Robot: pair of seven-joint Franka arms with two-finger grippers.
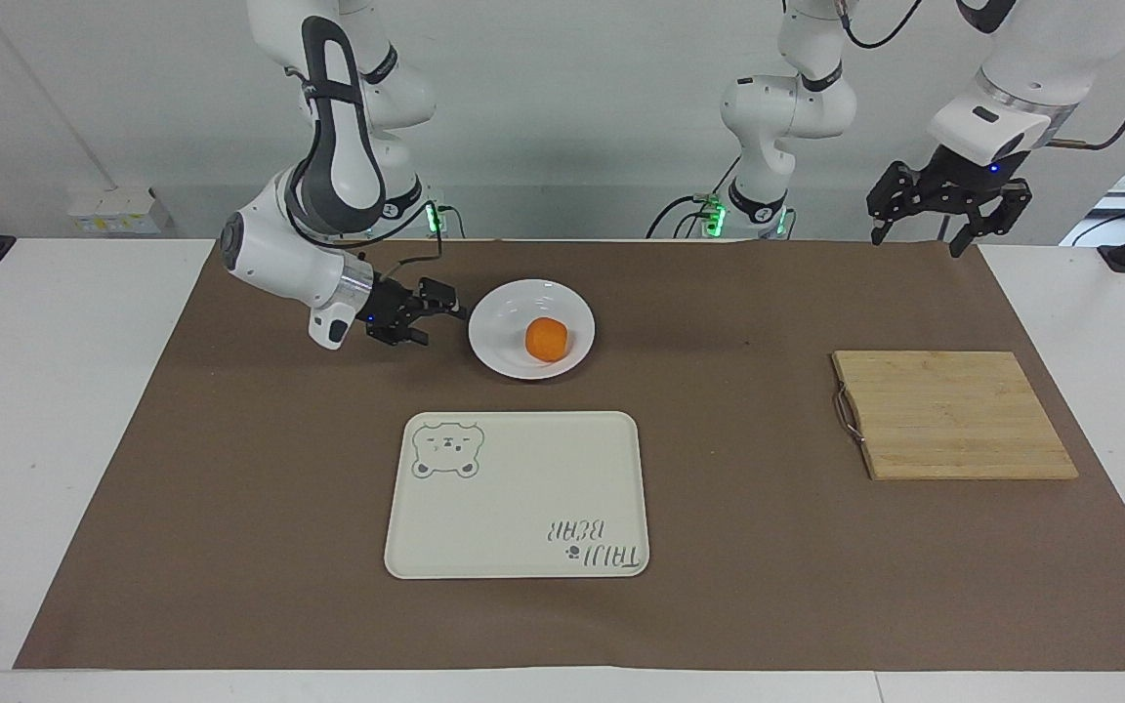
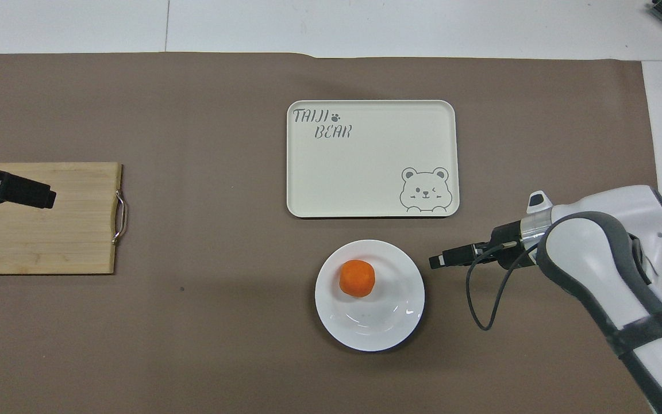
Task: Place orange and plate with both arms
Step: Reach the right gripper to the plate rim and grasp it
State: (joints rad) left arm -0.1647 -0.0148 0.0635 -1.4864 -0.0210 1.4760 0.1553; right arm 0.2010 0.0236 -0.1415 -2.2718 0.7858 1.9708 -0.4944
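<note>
Orange (image 1: 547, 339) on white plate (image 1: 509, 351), mid-desk near the robots' edge. Right tool (image 1: 440, 317): spread, just beside plate rim. Left tool (image 1: 916, 234): spread, raised over the wooden board's side of the desk, waiting.

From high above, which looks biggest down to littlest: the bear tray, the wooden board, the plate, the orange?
1. Bear tray
2. Wooden board, though part runs off the picture's edge
3. Plate
4. Orange

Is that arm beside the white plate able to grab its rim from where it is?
Probably yes: the right gripper is open, low beside the plate, and nothing lies between them. The orange sits away from that edge.
</note>
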